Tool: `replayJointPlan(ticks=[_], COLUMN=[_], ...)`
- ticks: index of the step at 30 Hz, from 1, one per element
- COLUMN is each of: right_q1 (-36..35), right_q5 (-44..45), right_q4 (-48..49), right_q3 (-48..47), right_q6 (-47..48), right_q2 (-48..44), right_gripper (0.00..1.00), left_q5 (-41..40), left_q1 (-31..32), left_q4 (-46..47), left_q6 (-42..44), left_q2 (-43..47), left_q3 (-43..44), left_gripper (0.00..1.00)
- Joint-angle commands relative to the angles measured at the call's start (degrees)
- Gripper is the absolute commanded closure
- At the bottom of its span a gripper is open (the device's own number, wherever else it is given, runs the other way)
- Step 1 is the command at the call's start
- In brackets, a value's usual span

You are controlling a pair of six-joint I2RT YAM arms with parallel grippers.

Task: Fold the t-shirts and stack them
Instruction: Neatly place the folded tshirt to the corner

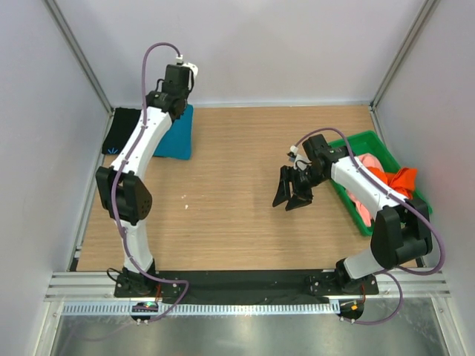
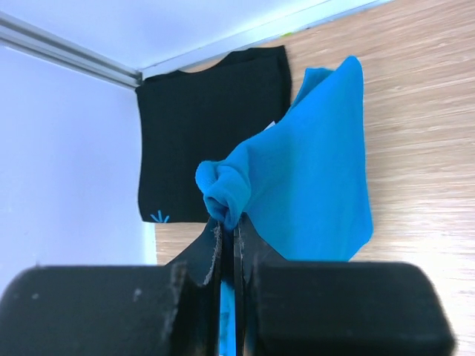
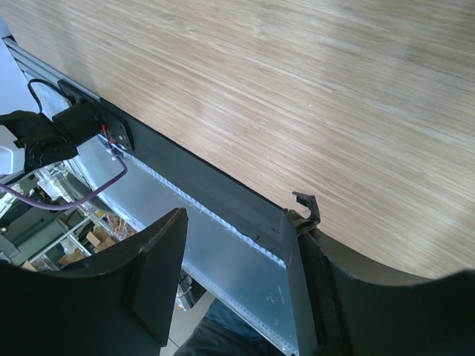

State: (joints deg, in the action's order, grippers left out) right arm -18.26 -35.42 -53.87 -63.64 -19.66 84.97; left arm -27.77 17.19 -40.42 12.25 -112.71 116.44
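A teal-blue t-shirt (image 2: 319, 170) hangs folded above the table at the far left (image 1: 178, 137), held by one bunched corner. My left gripper (image 2: 228, 224) is shut on that corner. Beside it, against the left wall, a black t-shirt (image 2: 211, 126) lies flat and folded, its small light-blue mark (image 2: 159, 216) at the near corner; the top view shows it too (image 1: 122, 130). An orange t-shirt (image 1: 398, 180) and a pink t-shirt (image 1: 359, 202) lie crumpled in the green tray (image 1: 369, 139) at the right. My right gripper (image 1: 292, 194) hangs open and empty over the table, left of the tray (image 3: 236, 222).
The left arm stretches over the table's left side to the far corner. White walls with metal posts (image 1: 74, 52) close in the left, back and right. A black strip and a metal rail (image 3: 223, 200) run along the near edge.
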Motion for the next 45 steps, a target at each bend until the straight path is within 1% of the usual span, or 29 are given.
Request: replayJointPlan(ticks=[1, 7, 11, 15, 19, 24, 35, 45], right_q1=[-0.20, -0.28, -0.28, -0.28, -0.20, -0.20, -0.20, -0.20], right_q5=[0.35, 0.00, -0.44, -0.62, -0.53, -0.70, -0.62, -1.05], right_q4=[-0.10, 0.52, 0.87, 0.69, 0.87, 1.13, 1.48, 1.48], right_q3=[-1.93, -1.84, -1.32, -1.49, -1.58, -1.67, -2.11, -3.16], right_q6=[0.85, 0.76, 0.50, 0.50, 0.24, 0.06, -0.20, -0.38], right_q2=[0.11, 0.72, 0.81, 0.90, 1.08, 1.60, 3.27, 4.42], right_gripper=[0.40, 0.40, 0.39, 0.39, 0.39, 0.39, 0.39, 0.39], left_q5=[-2.20, -3.87, -3.26, -2.47, -1.59, -0.89, 0.26, 1.22], left_q1=[-1.02, -2.07, -3.74, -4.88, -5.85, -7.17, -8.66, -9.01], left_q4=[-0.18, -0.80, 0.78, 1.49, 2.36, 2.46, 3.60, 3.60], left_q6=[3.57, 5.76, 6.12, 6.82, 7.96, 9.37, 11.22, 11.30], left_q2=[0.64, 2.75, 4.60, 4.95, 4.43, 2.49, 0.65, 3.54], left_q3=[2.65, 1.51, -0.42, -0.52, 0.27, 3.34, 5.46, 1.16], left_gripper=[1.00, 1.00, 1.00, 1.00, 1.00, 1.00, 1.00, 1.00])
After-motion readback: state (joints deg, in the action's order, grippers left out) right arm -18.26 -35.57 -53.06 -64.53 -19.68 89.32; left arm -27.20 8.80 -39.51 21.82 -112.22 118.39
